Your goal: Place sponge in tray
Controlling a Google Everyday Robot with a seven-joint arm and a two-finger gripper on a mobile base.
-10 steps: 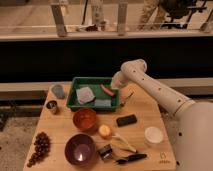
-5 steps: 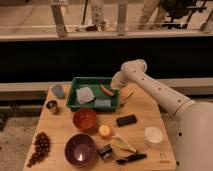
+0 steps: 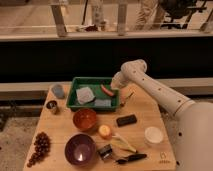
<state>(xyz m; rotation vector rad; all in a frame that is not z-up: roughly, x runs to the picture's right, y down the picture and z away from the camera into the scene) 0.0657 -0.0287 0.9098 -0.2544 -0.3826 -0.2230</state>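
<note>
The green tray (image 3: 74, 85) stands at the back of the wooden table. The blue-grey sponge (image 3: 102, 103) lies flat inside it, against the front rim towards the right. A pale grey square pad (image 3: 85, 94) and a red-orange item (image 3: 106, 90) also lie in the tray. My gripper (image 3: 116, 90) hangs over the tray's right end, just above and to the right of the sponge and apart from it. The white arm reaches in from the right.
A grey-blue lump (image 3: 58, 90) and a small metal cup (image 3: 51, 106) sit left of the tray. In front are an orange bowl (image 3: 85, 119), a purple bowl (image 3: 80, 149), a black block (image 3: 126, 120), a white cup (image 3: 153, 135), grapes (image 3: 40, 147) and an orange fruit (image 3: 104, 131).
The gripper has stayed still over the tray's right end. The sponge lies in the same spot in the tray.
</note>
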